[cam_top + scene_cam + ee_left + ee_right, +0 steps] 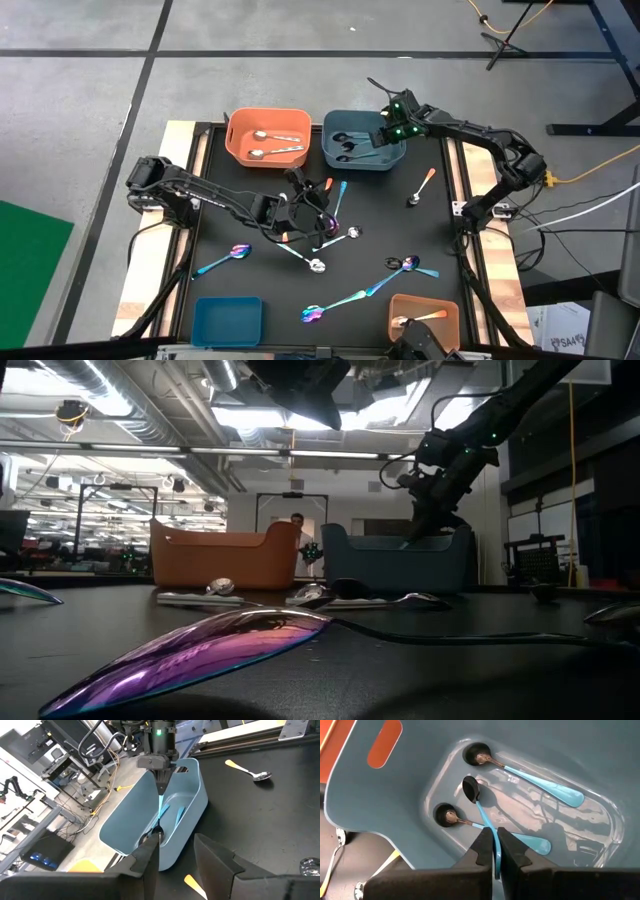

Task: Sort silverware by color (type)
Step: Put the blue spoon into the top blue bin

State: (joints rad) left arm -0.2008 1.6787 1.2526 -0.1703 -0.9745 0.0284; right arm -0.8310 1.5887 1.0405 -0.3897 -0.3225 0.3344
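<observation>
The right gripper [495, 851], jaws clamped on a thin teal-handled spoon [479, 802] with a dark oval bowl, hung inside the far smooth blue plastic bin [362, 140]. The left gripper's [176, 856] jaws stood apart over the desk [400, 235].

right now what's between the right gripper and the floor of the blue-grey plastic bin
Only the teal-handled spoon that the right gripper pinches, hanging bowl-down over the blue-grey plastic bin, as the right wrist view shows.
</observation>
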